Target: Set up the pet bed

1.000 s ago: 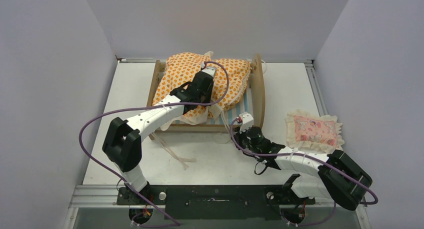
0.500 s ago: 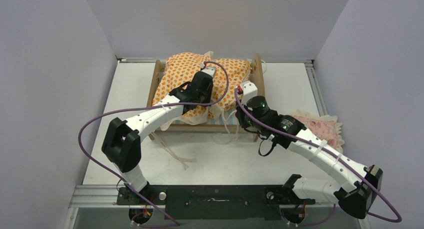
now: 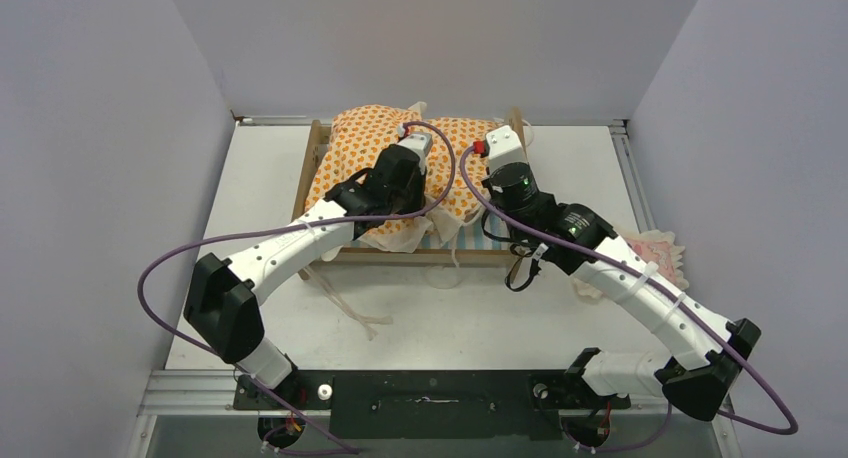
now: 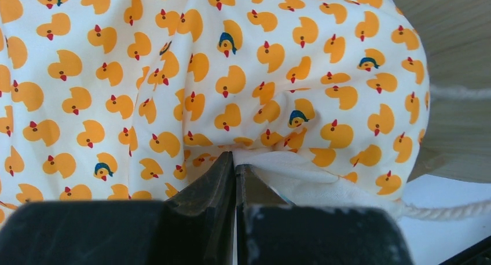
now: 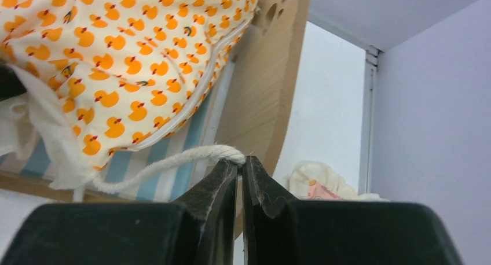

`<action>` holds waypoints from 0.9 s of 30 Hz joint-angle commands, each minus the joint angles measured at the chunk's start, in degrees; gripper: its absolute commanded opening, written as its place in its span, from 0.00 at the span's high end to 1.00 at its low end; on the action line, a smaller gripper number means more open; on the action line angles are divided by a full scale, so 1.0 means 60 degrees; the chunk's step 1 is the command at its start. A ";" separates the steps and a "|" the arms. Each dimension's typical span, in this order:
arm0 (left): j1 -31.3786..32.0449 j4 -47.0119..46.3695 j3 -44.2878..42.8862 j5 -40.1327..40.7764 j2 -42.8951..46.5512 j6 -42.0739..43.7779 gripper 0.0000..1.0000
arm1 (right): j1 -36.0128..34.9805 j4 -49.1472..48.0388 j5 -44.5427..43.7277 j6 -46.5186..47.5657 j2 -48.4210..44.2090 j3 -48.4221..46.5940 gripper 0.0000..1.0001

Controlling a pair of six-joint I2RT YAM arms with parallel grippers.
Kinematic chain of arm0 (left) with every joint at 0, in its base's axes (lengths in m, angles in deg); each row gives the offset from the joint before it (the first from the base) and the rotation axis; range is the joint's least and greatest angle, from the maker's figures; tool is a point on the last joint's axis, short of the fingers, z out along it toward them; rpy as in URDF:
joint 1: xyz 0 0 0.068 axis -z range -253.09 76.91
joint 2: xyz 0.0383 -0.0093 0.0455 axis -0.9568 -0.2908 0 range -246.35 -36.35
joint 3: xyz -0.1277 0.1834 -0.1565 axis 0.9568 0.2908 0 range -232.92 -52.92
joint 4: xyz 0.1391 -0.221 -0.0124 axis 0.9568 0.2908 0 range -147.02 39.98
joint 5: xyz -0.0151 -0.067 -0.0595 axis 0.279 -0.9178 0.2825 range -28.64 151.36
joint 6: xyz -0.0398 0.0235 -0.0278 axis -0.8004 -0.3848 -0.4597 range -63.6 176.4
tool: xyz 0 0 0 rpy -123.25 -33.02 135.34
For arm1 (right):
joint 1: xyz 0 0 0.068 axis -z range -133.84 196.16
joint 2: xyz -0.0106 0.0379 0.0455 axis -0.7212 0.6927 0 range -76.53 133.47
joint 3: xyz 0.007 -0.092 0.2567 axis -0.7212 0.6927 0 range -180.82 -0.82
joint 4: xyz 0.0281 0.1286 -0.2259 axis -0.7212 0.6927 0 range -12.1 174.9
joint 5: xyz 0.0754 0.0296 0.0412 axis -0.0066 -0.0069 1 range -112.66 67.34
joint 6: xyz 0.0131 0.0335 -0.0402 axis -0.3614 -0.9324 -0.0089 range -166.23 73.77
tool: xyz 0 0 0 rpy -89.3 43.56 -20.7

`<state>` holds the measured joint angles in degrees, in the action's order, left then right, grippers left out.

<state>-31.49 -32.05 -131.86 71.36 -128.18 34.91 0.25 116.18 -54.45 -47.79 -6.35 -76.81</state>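
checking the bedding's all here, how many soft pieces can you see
2. The duck-print mattress lies bunched in the pet bed; the pink frilled pillow sits on the table right of the bed, partly hidden. Others may be hidden beneath.

We record three plain, matte walls of pale lavender-grey enclosing the work area: a left wall (image 3: 100, 178), a back wall (image 3: 430, 38) and a right wall (image 3: 760, 128). The tabletop (image 3: 260, 178) is white and smooth. A metal channel (image 3: 270, 120) runs along its far edge, and a second channel (image 3: 628, 168) runs down its right edge. Lighting is even, and shadows are soft.
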 commanded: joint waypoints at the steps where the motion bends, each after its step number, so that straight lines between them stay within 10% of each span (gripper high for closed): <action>1: 0.0178 -0.0573 0.0087 -0.0343 0.0557 -0.0418 1.00 | -0.0047 -0.0691 -0.1125 0.0656 -0.0493 0.0302 0.94; 21: 0.0952 -0.0646 -0.0080 -0.0456 0.0224 -0.0707 1.00 | -0.0004 -0.0569 0.0399 -0.0963 -0.1302 0.2398 0.86; 24: 0.0987 -0.0626 -0.0150 -0.0452 0.0196 -0.0702 1.00 | 0.0005 -0.0470 0.0572 -0.0944 -0.1247 0.2320 0.71; 27: 0.1029 -0.0589 -0.0200 -0.0435 0.0174 -0.0705 1.00 | 0.0028 -0.0147 0.0686 -0.1112 -0.1139 0.2176 0.35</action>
<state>-25.78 -33.27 -131.27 69.02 -127.16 31.21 0.31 113.95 -50.38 -53.37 -13.04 -62.08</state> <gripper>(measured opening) 0.009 0.488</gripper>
